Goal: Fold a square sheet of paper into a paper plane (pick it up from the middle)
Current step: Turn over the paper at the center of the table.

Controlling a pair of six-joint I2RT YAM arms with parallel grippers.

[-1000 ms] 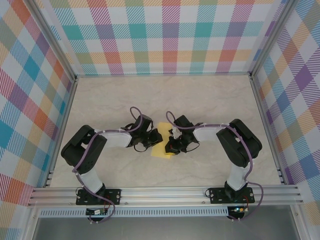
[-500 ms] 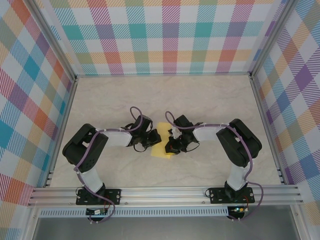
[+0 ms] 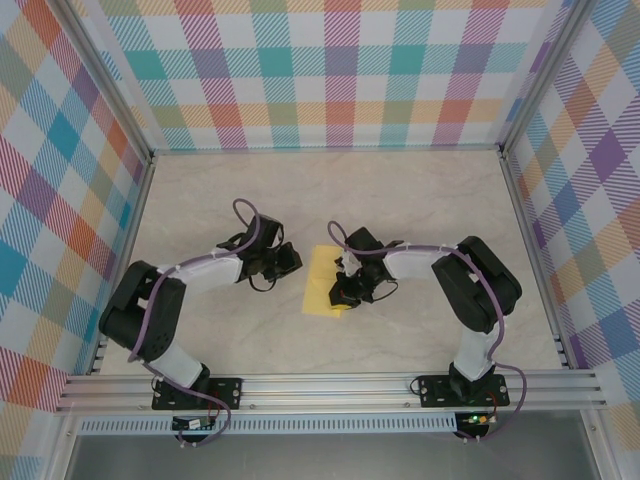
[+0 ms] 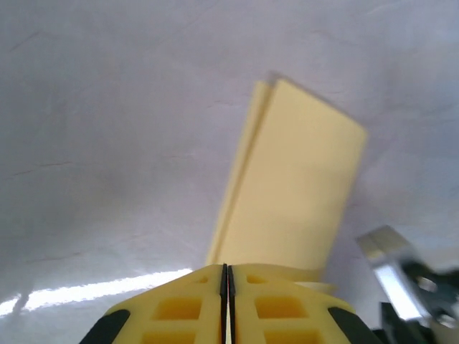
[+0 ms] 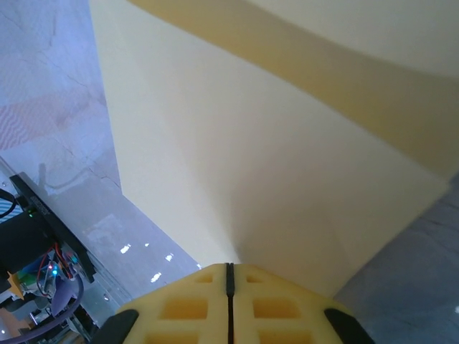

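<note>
Lying folded, square sheet of paper [image 3: 320, 280], long axis near-to-far

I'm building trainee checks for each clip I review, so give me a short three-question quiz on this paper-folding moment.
1. True or false: the yellow paper sheet lies as one flat, unfolded layer.
2. In the top view, which gripper sits over the sheet's edge? A) left gripper B) right gripper C) both
3. Fill in: in its own wrist view, the left gripper's fingers are ___ (open or shut).
Key: 1 false, because two layers show in the left wrist view; 2 B; 3 shut.
</note>
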